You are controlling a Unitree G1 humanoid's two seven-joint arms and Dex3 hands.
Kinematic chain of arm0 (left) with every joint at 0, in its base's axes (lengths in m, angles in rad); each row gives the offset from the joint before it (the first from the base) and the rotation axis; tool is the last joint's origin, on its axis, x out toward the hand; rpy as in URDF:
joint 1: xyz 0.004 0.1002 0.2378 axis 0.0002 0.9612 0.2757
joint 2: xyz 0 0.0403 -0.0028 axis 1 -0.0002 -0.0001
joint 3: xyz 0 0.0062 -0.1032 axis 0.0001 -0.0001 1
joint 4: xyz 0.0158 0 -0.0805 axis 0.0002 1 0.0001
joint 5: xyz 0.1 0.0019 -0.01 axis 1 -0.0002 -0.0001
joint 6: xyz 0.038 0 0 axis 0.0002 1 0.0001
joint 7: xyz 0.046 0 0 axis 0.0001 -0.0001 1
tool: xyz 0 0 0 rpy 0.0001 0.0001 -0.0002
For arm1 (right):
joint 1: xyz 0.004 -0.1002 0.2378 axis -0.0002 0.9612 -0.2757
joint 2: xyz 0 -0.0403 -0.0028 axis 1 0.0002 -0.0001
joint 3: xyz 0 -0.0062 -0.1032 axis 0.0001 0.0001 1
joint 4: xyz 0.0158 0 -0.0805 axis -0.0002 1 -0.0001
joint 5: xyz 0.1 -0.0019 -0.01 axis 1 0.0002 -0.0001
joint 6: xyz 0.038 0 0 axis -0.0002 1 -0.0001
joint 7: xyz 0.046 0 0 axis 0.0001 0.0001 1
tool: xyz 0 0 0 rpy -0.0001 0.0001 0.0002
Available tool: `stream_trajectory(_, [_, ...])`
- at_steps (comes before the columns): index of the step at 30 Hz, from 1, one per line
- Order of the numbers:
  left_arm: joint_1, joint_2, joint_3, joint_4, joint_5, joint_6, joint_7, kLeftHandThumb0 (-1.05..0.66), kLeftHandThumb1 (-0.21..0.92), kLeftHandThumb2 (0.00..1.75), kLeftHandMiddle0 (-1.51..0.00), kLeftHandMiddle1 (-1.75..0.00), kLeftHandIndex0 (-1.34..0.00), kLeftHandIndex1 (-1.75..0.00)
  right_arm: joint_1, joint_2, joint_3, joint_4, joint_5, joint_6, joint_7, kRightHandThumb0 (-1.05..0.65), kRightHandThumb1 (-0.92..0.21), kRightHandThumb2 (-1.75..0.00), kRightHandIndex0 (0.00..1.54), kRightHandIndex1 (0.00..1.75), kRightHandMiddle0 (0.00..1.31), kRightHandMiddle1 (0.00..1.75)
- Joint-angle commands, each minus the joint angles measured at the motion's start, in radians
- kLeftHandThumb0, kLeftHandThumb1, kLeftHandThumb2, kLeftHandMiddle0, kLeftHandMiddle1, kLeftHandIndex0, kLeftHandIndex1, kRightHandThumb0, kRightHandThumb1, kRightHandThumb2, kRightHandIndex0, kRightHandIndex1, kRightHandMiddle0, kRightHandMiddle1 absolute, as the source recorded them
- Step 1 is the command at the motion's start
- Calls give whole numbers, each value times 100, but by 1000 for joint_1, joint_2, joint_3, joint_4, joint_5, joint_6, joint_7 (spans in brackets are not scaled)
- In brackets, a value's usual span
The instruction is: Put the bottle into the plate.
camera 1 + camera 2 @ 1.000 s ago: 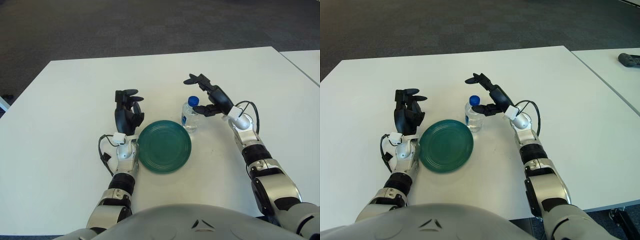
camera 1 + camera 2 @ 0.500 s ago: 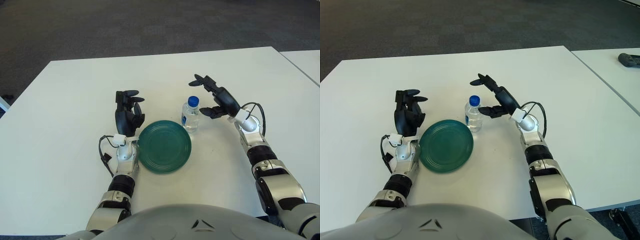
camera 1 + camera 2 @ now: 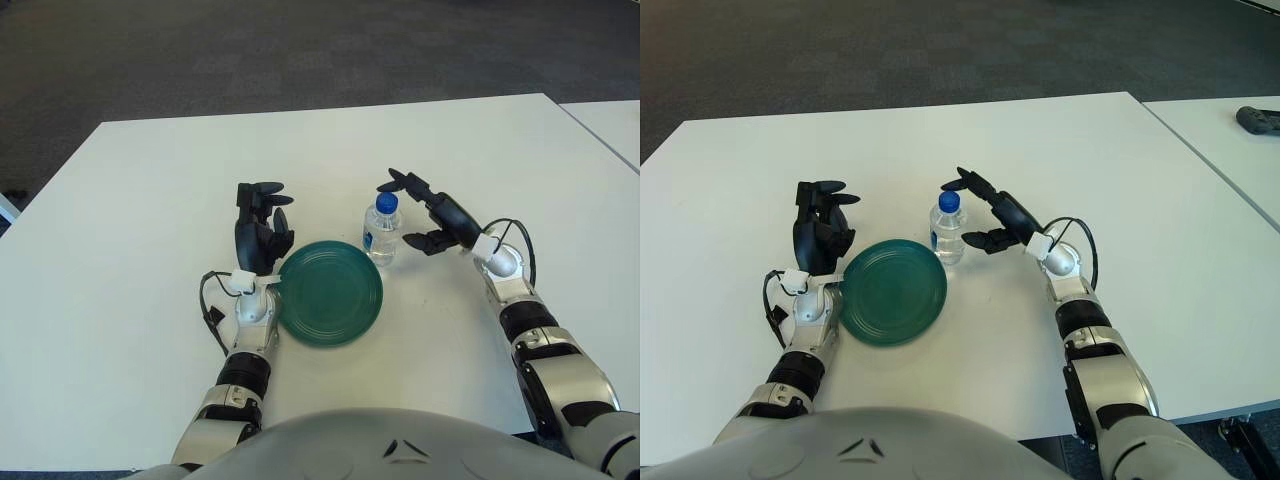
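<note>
The right hand [image 3: 437, 215] reaches, fingers spread, just beside the upright bottle [image 3: 380, 229], not touching it.

Both head eyes look forward and down, sharing the table [image 3: 120, 200]
</note>
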Motion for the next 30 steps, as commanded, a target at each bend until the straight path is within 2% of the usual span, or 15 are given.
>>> stream_trajectory(1, [64,-104,-9,28,-7,8,15,-96,92,70,-20,-156,-23,-147,1,-15,8,7,-12,-3,6,-105,-92,-55,33,1,0,83])
stream_trajectory(11, [72,-107,-20,16,-20,21,10,-96,92,69,-19,-158,-21,-148,31,-15,8,0,-16,7,7,-105,-92,-38,31,0,0,79])
stream_trajectory(16, [76,-110,-25,4,-11,31,18,-97,92,69,-18,-161,-21,-149,42,-8,9,2,-5,6,12,-105,-92,-36,30,0,0,77])
stream_trajectory(24, [87,-113,-35,-17,4,46,37,-98,92,69,-19,-165,-21,-151,48,-24,17,8,-40,-13,-4,-105,-92,-43,28,0,0,66])
stream_trajectory(30, [91,-111,-42,-26,13,52,49,-97,92,69,-21,-162,-21,-150,48,-28,14,30,-92,-66,-70,-105,-92,-46,29,0,0,65])
